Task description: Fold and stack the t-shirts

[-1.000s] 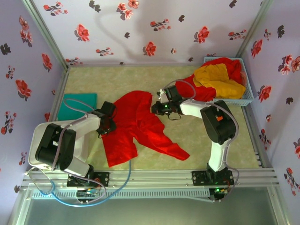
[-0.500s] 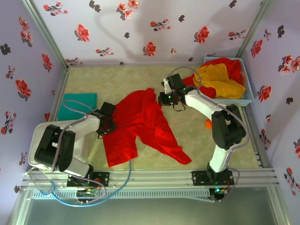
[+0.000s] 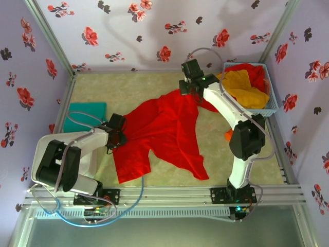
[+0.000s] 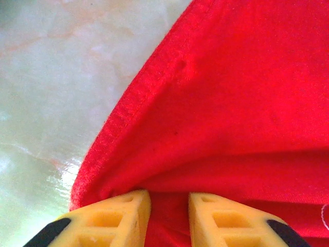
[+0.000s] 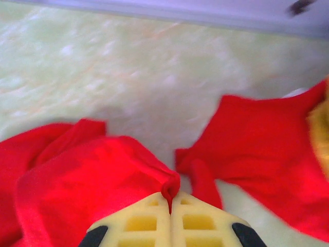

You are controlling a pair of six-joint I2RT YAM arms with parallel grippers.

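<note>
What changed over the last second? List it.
The right gripper, shut on the red t-shirt's edge, swung toward the far wall, dragging that edge along and spreading the shirt. The left gripper stayed in place at the shirt's left edge, part open. The teal t-shirt and basket stayed put.

Bright, even light; soft blur in right-wrist view

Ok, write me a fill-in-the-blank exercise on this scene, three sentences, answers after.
1. The spread t-shirt pinched by the right claw is ____ in colour.
2. The teal t-shirt lies flat on the ____ side of the top view.
3. The yellow t-shirt lies in the basket at the far ____ corner.
Missing words: red; left; right.
</note>
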